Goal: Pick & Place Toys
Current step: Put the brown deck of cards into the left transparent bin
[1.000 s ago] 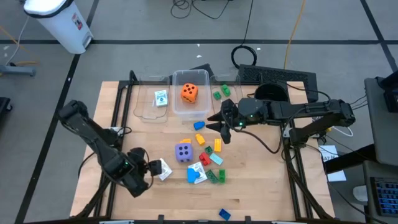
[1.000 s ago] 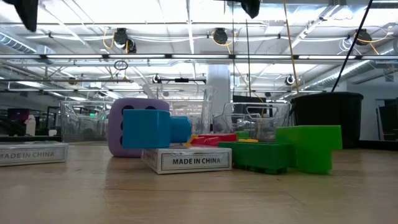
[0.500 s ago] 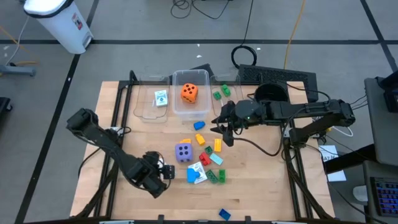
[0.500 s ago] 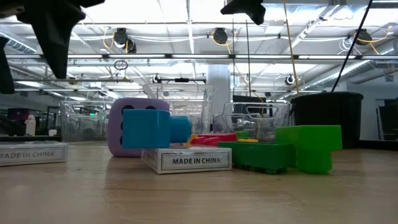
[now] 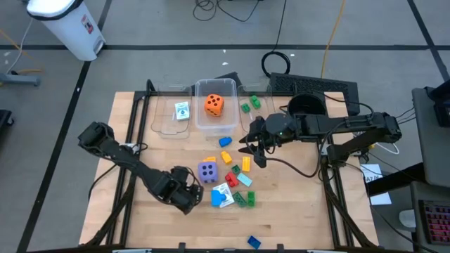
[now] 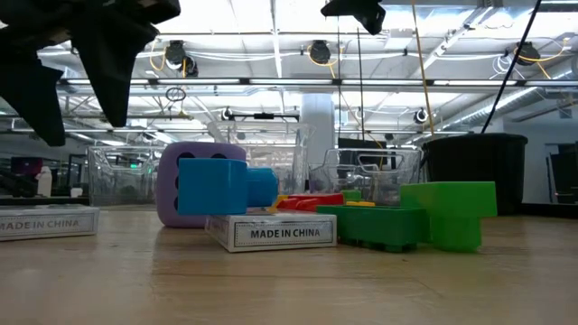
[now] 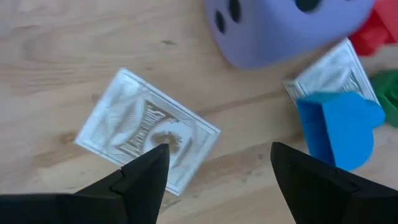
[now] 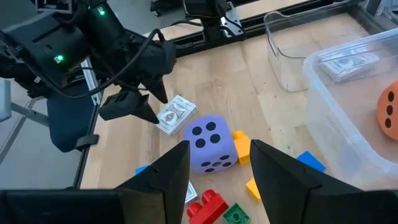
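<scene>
Left gripper (image 7: 214, 165) hangs just above the playing card pack (image 7: 147, 138) lying flat on the counter (image 5: 295, 211) beside the purple die (image 7: 283, 25), jaws wide to straddle it. Right gripper (image 5: 254, 149) waits over the bricks (image 5: 242, 165), jaws parted, empty.

Bare desk (image 5: 295, 204) lies open along the near edge and right side. The middle is crowded — purple die (image 5: 207, 171), card deck (image 7: 147, 129), bricks (image 5: 243, 199) apparently touching; clear bins (image 5: 216, 105) line the far edge.
</scene>
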`<state>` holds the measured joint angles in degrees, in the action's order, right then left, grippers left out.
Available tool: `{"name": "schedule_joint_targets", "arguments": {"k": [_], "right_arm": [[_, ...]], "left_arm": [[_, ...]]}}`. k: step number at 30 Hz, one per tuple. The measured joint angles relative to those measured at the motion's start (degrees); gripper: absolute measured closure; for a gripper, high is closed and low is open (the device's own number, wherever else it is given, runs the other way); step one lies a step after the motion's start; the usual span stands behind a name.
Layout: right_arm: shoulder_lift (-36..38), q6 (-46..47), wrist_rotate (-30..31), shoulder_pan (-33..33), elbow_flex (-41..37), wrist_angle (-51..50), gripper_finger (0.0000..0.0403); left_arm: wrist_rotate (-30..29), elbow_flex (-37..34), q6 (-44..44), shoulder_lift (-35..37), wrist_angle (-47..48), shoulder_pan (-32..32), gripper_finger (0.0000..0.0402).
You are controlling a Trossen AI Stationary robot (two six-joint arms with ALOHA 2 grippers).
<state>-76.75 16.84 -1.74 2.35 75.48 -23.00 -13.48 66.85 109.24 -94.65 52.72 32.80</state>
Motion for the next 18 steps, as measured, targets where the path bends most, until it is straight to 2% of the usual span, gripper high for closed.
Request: {"name": "schedule_joint_targets", "arguments": {"k": [6,13,18], "right_arm": [[0.0,-1.2,0.1,-0.3,0.0,0.7,0.0243],[0.0,-1.5,0.1,-1.7,0.0,1.5,0.0243],[0.0,-1.5,0.2,-2.0,0.0,1.4,0.0243]], "left_arm": [[1.9,-2.5,-2.4,0.0,-5.3,0.0,0.0121],[5.8,-6.7,-6.7,0.0,-18.9,0.0,0.0121],[9.5,-9.2,-5.4,0.0,-20.9,0.0,0.0121]]}}
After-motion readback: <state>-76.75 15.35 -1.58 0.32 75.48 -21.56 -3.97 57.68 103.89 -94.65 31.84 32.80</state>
